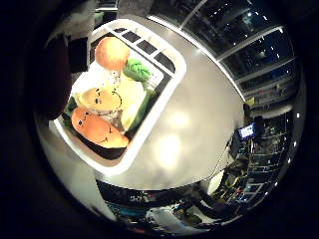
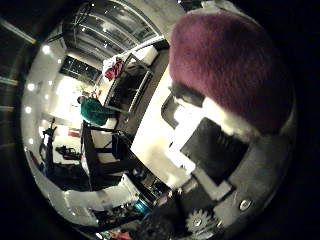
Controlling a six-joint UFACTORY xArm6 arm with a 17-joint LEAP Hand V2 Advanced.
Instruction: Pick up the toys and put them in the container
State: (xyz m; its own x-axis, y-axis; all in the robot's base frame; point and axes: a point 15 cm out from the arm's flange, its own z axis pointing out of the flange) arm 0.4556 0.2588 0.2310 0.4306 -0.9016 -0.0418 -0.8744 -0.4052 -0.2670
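hand (image 2: 220,165) curled round purple plush toy (image 2: 230,65) | I saw white basket (image 1: 164,94) on table (image 1: 199,114), already holding plush toys (image 1: 102,112) | risk, I judged: release off-centre drops toy outside basket rim

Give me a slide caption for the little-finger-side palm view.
White container on a gray table, already holding orange, yellow and green plush toys.

A white slotted plastic container (image 1: 169,87) on a pale grey glossy tabletop (image 1: 199,129) holds plush toys; an orange smiling one (image 1: 97,130), a yellow smiling one (image 1: 102,98), a plain orange ball (image 1: 112,52), green leafy pieces (image 1: 137,69). A fuzzy maroon plush toy (image 2: 230,65) sits against the white and black hand (image 2: 215,150).
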